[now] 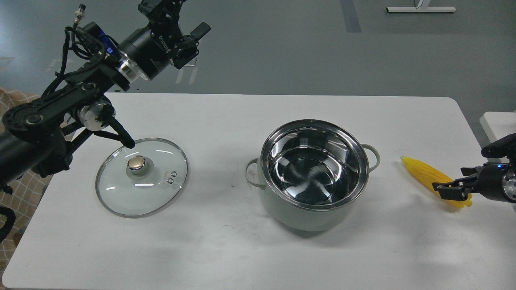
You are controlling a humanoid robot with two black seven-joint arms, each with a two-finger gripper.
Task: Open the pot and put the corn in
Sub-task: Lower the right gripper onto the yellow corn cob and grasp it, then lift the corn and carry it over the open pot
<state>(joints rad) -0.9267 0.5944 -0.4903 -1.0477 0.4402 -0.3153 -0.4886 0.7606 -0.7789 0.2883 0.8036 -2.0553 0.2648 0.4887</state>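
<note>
The pale grey-green pot (314,177) stands open in the middle of the white table, its steel interior empty. Its glass lid (142,177) with a brass-coloured knob lies flat on the table to the left. The yellow corn (427,175) lies on the table right of the pot, tip pointing towards it. My right gripper (448,190) comes in from the right edge and sits over the corn's thick end; it is dark, and its fingers are apart. My left gripper (174,19) is raised high beyond the table's far left edge, fingers apart and empty.
The white table (258,249) has bare surface in front of the pot and between the lid and the pot. A black cable loop from my left arm hangs by the lid's far rim (121,139). A second white surface (498,121) stands at the right edge.
</note>
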